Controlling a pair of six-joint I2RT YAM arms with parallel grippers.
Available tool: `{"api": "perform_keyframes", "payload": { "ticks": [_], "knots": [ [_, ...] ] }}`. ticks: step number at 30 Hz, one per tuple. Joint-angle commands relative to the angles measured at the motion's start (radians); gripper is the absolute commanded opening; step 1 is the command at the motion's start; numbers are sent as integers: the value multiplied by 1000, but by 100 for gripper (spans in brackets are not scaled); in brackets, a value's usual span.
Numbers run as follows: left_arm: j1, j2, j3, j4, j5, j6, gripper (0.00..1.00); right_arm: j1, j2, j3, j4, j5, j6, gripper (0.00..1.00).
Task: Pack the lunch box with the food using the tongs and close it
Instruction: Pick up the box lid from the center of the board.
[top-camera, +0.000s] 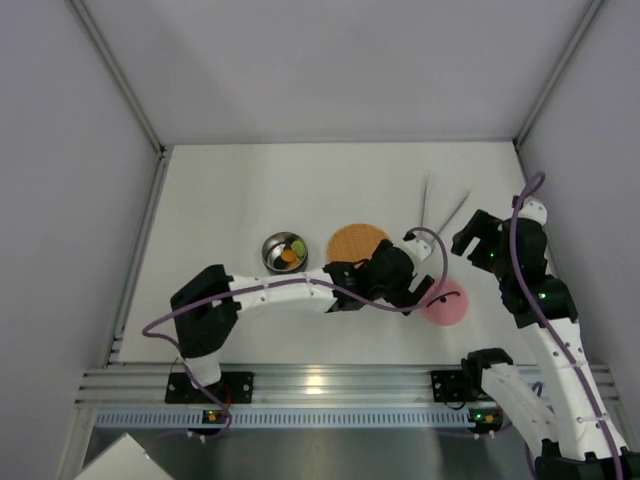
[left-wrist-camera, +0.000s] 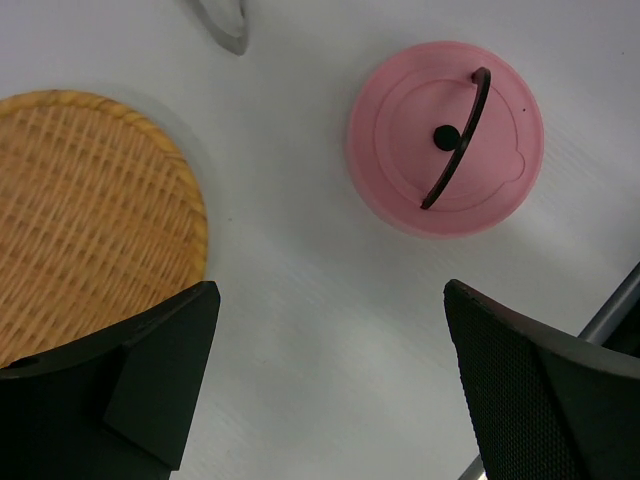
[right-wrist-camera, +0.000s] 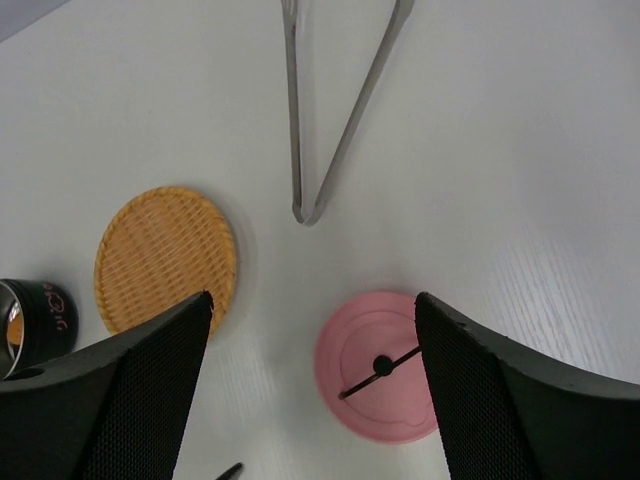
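Steel bowl of the lunch box (top-camera: 285, 252) sits leftmost on the table (top-camera: 230, 190), orange and green food (top-camera: 292, 253) inside, the orange woven disc (top-camera: 357, 243) just right of it. The left jaws hang open, empty, between disc and pink lid (top-camera: 447, 303); the right jaws, open and empty too, hover near the tongs (right-wrist-camera: 293, 110) lying behind.

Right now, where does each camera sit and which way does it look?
Top external: above and behind, looking down on the table; left arm and right arm show.
Left wrist: on the left arm, looking down at the pink lid and orange disc; its fingers show.
Right wrist: on the right arm, looking down at the tongs; its fingers show.
Both wrists share lid and disc.
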Motion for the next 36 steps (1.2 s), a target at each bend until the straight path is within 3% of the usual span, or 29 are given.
{"api": "perform_keyframes", "payload": {
  "ticks": [1, 6, 20, 25, 33, 36],
  "knots": [
    [-17, 106, 92, 162, 19, 34, 99, -18, -33, 81, -84, 52, -21, 81],
    [-21, 212, 138, 305, 65, 42, 99, -18, -49, 110, -104, 46, -19, 80],
    [-61, 430, 310, 348, 60, 62, 91, -18, -39, 159, -136, 55, -36, 78],
    [-67, 465, 318, 350, 69, 56, 81, -18, -39, 162, -139, 59, -38, 77],
    [-71, 488, 298, 339, 82, 45, 57, -16, -36, 145, -131, 52, -33, 76],
    [-71, 488, 279, 344, 86, 39, 54, -18, -35, 136, -127, 49, -33, 76]
  ]
}}
